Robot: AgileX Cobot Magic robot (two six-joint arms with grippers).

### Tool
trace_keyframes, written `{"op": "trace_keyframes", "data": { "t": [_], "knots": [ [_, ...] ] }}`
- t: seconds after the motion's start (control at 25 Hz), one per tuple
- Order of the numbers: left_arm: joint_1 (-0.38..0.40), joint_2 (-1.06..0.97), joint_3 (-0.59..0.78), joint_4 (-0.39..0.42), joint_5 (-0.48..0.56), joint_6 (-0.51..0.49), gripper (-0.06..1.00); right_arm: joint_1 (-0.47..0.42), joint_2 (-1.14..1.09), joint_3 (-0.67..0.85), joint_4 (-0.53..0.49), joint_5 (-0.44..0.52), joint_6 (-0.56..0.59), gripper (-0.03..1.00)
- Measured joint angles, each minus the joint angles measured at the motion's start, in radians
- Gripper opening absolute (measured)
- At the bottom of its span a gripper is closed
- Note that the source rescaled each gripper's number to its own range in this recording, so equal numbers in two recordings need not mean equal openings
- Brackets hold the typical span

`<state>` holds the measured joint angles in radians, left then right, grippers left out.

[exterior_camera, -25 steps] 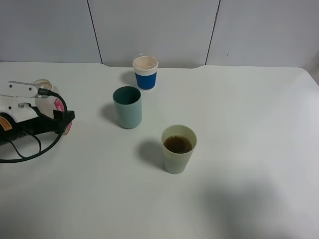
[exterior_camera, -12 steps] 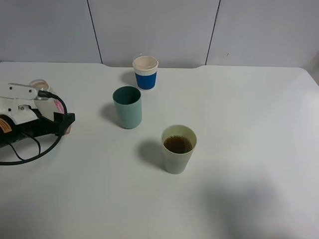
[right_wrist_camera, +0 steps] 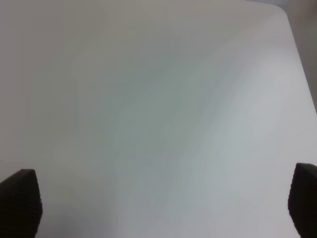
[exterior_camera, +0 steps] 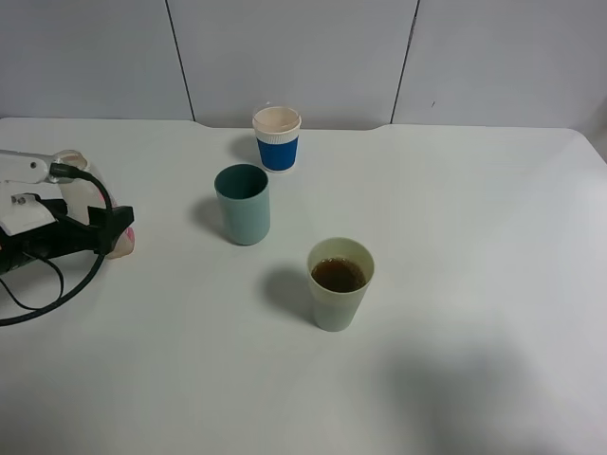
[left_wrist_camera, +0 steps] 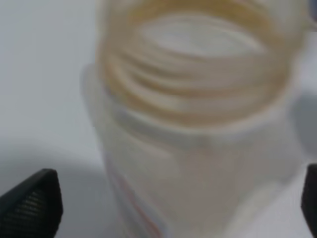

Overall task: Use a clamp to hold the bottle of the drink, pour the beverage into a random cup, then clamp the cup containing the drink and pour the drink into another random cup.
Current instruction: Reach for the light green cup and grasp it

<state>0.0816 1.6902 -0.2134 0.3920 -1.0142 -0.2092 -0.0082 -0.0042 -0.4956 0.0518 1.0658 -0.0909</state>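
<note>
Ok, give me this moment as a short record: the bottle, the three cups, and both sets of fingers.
bottle: uncapped, standing on the table at the left, between the left fingers
left fingers: open, one clearly off the bottle
right fingers: open, only bare table below
yellow-green cup: nearest the front, holds brown drink
teal cup: behind it to the left, no drink visible
paper cup: blue sleeve, at the back
stage: first pour done, second not yet begun
</note>
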Motion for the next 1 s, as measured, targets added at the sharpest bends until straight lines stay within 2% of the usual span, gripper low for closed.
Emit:
{"op": "trace_keyframes", "data": {
  "t": [0.48, 0.8, 1.0],
  "knots": [
    [-0.001, -0.179, 0.154, -0.008, 0.015, -0.019, 0.93, 0.0, 0.0, 0.0, 0.0, 0.0, 0.0, 1.0],
    [-0.001, -0.385, 0.168, -0.034, 0.096, -0.093, 0.93, 0.0, 0.0, 0.0, 0.0, 0.0, 0.0, 1.0],
    [-0.001, -0.573, 0.169, -0.105, 0.205, -0.113, 0.93, 0.0, 0.0, 0.0, 0.0, 0.0, 0.0, 1.0]
  ]
}}
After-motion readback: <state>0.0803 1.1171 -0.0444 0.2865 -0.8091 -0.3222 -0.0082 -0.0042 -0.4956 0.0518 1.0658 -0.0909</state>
